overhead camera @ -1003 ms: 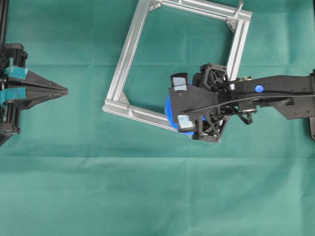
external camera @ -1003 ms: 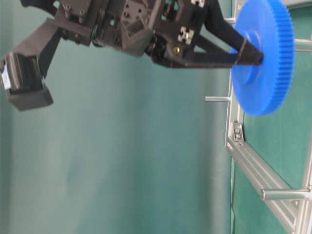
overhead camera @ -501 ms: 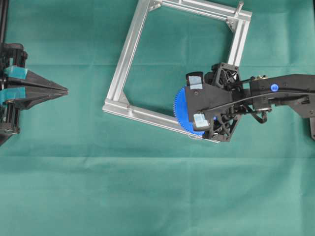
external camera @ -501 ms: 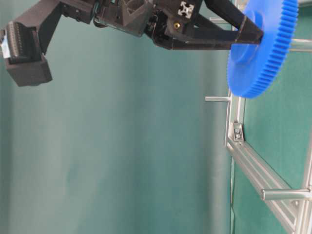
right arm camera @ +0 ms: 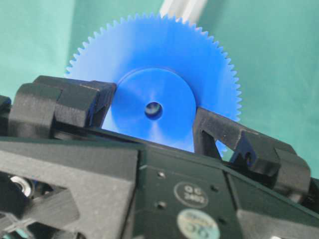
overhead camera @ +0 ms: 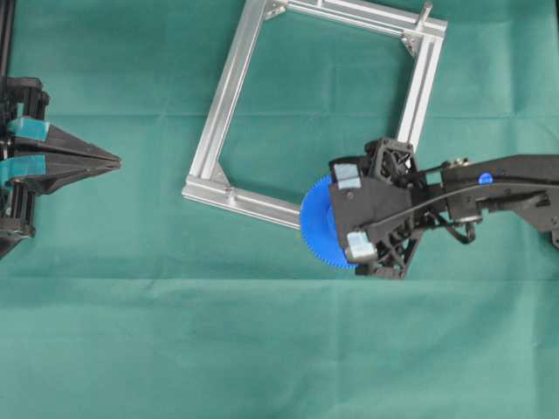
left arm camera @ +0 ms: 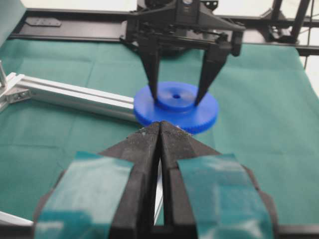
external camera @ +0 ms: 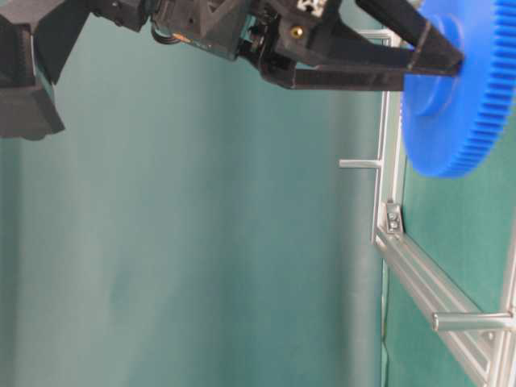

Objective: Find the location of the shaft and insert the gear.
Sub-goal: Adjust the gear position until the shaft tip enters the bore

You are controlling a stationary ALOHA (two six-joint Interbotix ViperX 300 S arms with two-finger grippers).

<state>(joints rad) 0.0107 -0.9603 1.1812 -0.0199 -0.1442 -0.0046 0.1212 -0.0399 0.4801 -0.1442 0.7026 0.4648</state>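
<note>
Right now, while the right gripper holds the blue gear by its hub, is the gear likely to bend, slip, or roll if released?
The gear looks like thick moulded plastic, so probably stiff. The right gripper pinches only the smooth round hub, so it might twist or slip. It is a flat disc; dropped on edge it could roll, but flat it would likely stay.

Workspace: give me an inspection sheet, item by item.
Surface: green cloth, flat.
Job's things: gear held by its hub over the aluminium frame corner; shaft not identifiable.
Clutter: nothing seen.
Grippers: right gripper shut on the gear's hub; left gripper shut, empty, apart from the frame.
Cables: black cable along the right arm.
Surroundings: black rails behind the table.
</note>
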